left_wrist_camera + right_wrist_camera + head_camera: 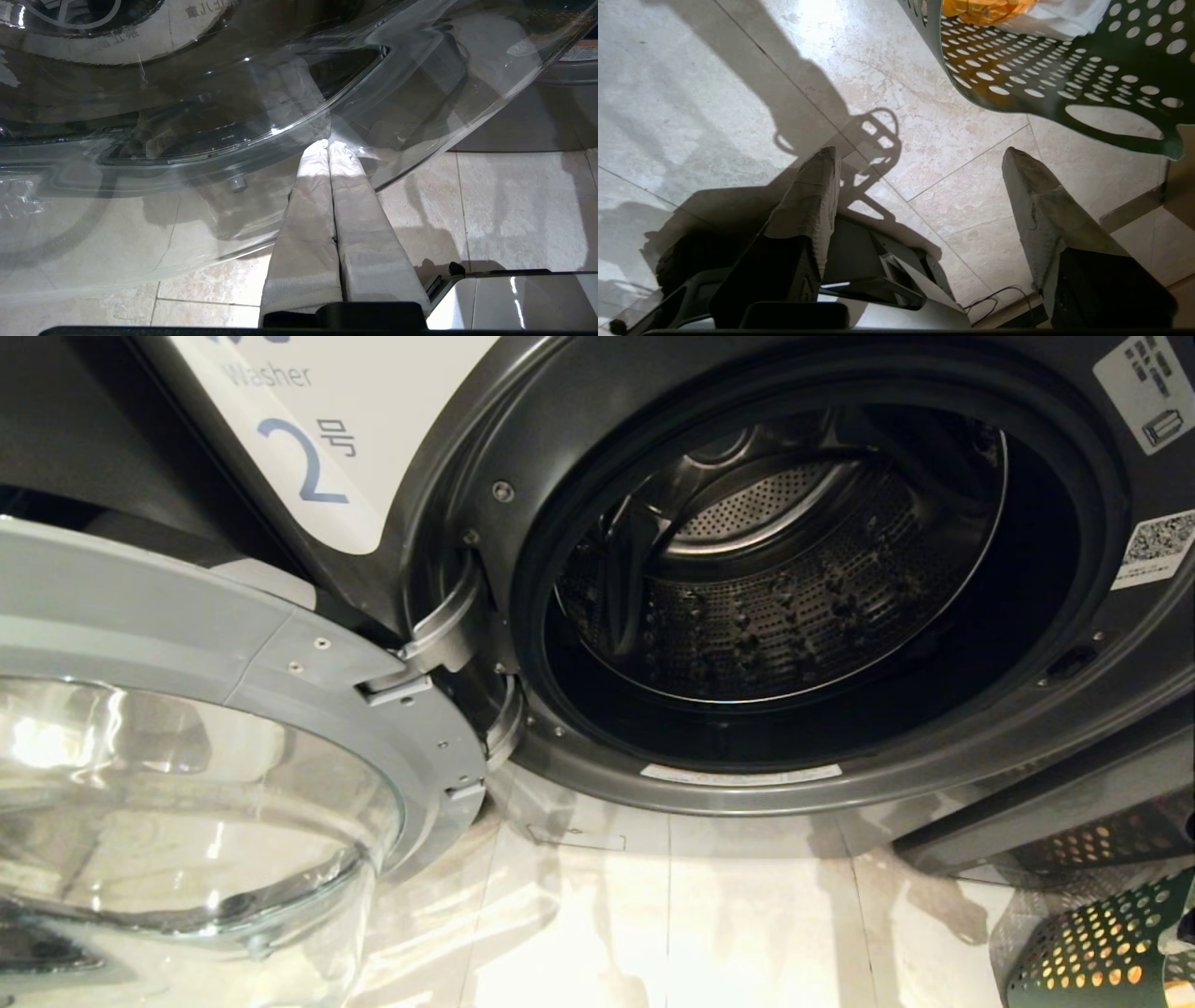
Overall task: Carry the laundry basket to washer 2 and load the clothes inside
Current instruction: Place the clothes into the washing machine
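Note:
Washer 2 [485,448], dark grey with a white label bearing a blue "2", fills the head view; its round opening shows a bare steel drum [775,588]. Its glass door [196,803] hangs swung open at the left. The green perforated laundry basket [1102,943] stands on the floor at the lower right. In the right wrist view the laundry basket [1064,70] holds a yellow garment [985,9] and a white one [1064,18]. My right gripper [920,156] is open over bare tile, beside the basket. My left gripper [328,145] is shut, empty, just under the door glass [233,116].
Pale tiled floor [672,915] lies in front of the washer. The open door takes up the space at the left. Part of my base and a thin cable [994,298] show beneath the right gripper.

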Tool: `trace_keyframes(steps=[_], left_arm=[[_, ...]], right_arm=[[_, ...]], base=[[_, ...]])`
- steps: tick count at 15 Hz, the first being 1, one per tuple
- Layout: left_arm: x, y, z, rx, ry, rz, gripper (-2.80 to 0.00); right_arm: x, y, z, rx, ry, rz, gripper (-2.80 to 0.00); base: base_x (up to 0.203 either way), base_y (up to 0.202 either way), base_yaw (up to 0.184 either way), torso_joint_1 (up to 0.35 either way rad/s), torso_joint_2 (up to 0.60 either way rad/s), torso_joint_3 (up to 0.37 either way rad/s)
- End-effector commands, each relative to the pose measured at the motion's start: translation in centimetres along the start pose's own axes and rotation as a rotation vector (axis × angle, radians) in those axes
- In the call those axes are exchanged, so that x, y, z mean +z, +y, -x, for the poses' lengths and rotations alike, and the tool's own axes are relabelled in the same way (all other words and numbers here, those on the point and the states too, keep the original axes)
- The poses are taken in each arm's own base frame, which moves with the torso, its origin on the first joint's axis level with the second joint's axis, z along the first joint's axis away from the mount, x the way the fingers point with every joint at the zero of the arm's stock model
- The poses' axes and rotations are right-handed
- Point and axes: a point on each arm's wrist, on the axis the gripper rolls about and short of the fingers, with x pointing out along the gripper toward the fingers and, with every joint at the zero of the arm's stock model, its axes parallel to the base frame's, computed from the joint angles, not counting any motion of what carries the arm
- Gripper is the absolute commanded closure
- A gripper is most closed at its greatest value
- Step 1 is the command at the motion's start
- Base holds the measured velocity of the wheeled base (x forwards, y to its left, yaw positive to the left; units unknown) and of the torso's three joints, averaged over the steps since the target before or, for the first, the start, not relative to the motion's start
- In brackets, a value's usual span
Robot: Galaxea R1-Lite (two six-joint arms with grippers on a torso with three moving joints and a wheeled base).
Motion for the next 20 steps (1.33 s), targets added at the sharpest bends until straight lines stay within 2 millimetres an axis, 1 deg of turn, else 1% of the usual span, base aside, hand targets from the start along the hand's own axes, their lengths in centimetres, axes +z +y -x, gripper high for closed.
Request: trace_keyframes(steps=[1, 8, 10, 14, 20], left_arm=[[0.0, 0.0, 0.0, 0.0, -0.001, 0.0, 0.0], [0.0, 0.0, 0.0, 0.0, -0.001, 0.0, 0.0], [0.0, 0.0, 0.0, 0.0, -0.001, 0.0, 0.0], [0.0, 0.0, 0.0, 0.0, -0.001, 0.0, 0.0], [0.0, 0.0, 0.0, 0.0, -0.001, 0.0, 0.0]], right_arm=[[-0.2, -0.4, -0.2, -0.003, 0.014, -0.018, -2.8], [-0.9, -1.0, -0.7, -0.012, 0.048, -0.044, -2.8], [-0.8, -1.4, -0.9, -0.017, 0.049, -0.059, -2.8], [-0.4, -1.7, -1.9, -0.024, 0.034, -0.068, -2.8], [-0.4, -2.0, -1.6, -0.028, 0.025, -0.07, -2.8]], base=[[0.0, 0.0, 0.0, 0.0, 0.0, 0.0], [0.0, 0.0, 0.0, 0.0, 0.0, 0.0], [0.0, 0.0, 0.0, 0.0, 0.0, 0.0], [0.0, 0.0, 0.0, 0.0, 0.0, 0.0], [0.0, 0.0, 0.0, 0.0, 0.0, 0.0]])
